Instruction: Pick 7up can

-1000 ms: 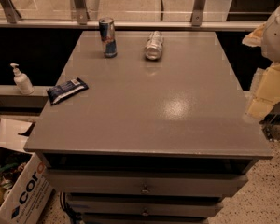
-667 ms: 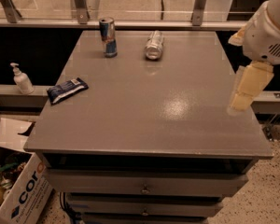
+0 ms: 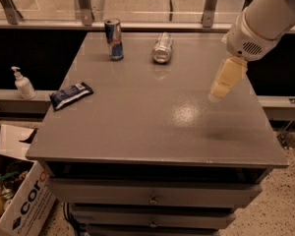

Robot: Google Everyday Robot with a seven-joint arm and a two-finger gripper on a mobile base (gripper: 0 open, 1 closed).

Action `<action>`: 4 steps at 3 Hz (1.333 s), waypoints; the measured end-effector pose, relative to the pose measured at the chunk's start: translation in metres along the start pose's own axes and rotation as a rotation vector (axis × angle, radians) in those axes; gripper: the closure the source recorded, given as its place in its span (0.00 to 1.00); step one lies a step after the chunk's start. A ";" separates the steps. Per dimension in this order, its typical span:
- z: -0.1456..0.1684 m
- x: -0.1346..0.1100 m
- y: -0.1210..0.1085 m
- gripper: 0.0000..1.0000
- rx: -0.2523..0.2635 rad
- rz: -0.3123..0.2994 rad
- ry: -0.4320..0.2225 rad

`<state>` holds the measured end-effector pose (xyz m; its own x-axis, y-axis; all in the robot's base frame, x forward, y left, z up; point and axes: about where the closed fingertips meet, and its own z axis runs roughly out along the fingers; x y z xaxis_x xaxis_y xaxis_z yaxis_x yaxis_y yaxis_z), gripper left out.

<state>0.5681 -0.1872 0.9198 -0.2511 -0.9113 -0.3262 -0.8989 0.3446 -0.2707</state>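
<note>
The 7up can (image 3: 162,47), silvery-white with a shiny top, lies on its side near the far edge of the grey table (image 3: 152,117), right of centre. My gripper (image 3: 220,86) hangs from the white arm (image 3: 265,18) above the table's right side, well to the right of the can and nearer to me, not touching it. Its cream fingers point down and left.
A taller blue-and-silver can (image 3: 113,38) stands upright left of the 7up can. A dark blue snack packet (image 3: 71,95) lies at the table's left edge. A soap dispenser (image 3: 23,83) stands on a ledge at left. A cardboard box (image 3: 14,200) sits on the floor lower left.
My arm and gripper have moved leftward from the table's right edge in over the table top, closer to the 7up can. The cans and the packet have not moved.
</note>
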 end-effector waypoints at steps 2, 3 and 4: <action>0.049 -0.037 -0.047 0.00 0.041 0.119 -0.226; 0.049 -0.037 -0.047 0.00 0.041 0.119 -0.226; 0.058 -0.040 -0.045 0.00 0.041 0.139 -0.263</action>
<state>0.6391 -0.1529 0.8925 -0.2646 -0.7666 -0.5851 -0.8458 0.4759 -0.2411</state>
